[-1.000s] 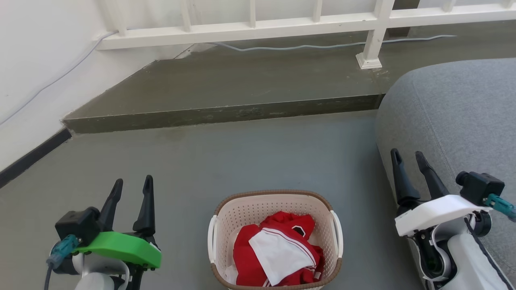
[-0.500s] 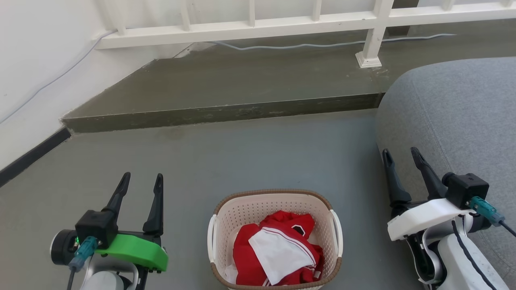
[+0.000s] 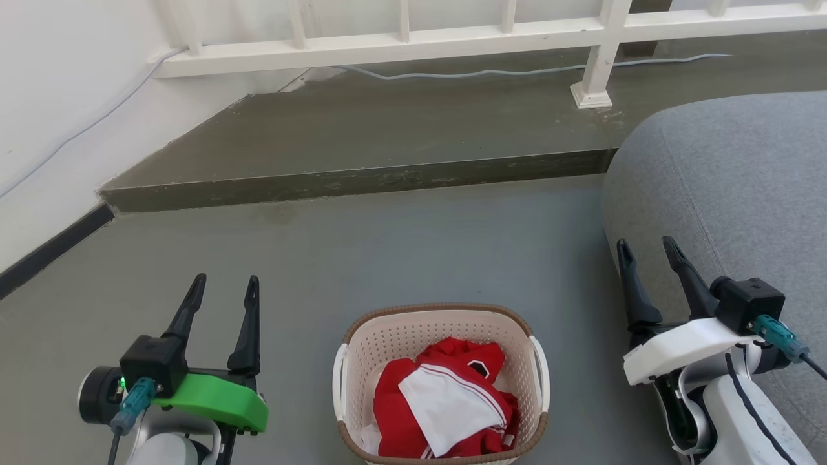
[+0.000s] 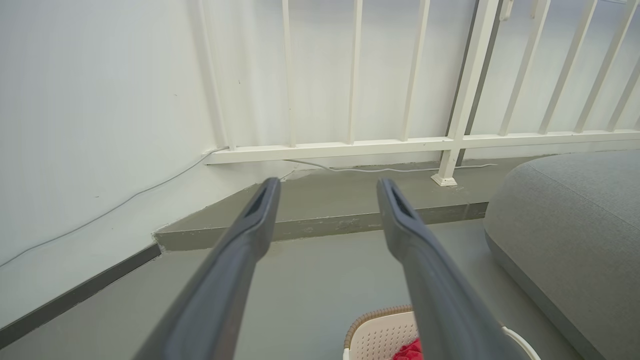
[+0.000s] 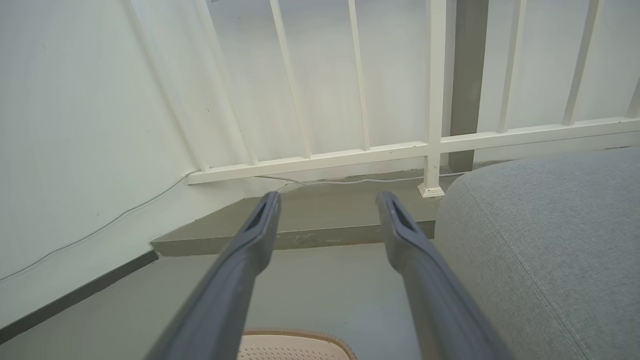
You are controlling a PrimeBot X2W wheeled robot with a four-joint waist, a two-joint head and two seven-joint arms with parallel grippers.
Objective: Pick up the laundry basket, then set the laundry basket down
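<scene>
The laundry basket sits on the floor nearest the robot, holding red and white clothes, with a white handle on each flank. The left end effector and right end effector hang either side, both spread wide and empty, apart from the handles. The lift looks unstarted. Each should swing inward and lower evenly onto its handle, the right one minding the grey cushion. Beyond lie a raised step and a white railing.

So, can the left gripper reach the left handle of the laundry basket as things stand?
Probably yes. The left gripper is open and empty, and only bare floor lies between it and the left handle of the laundry basket. It points forward, so it would need to turn inward.
</scene>
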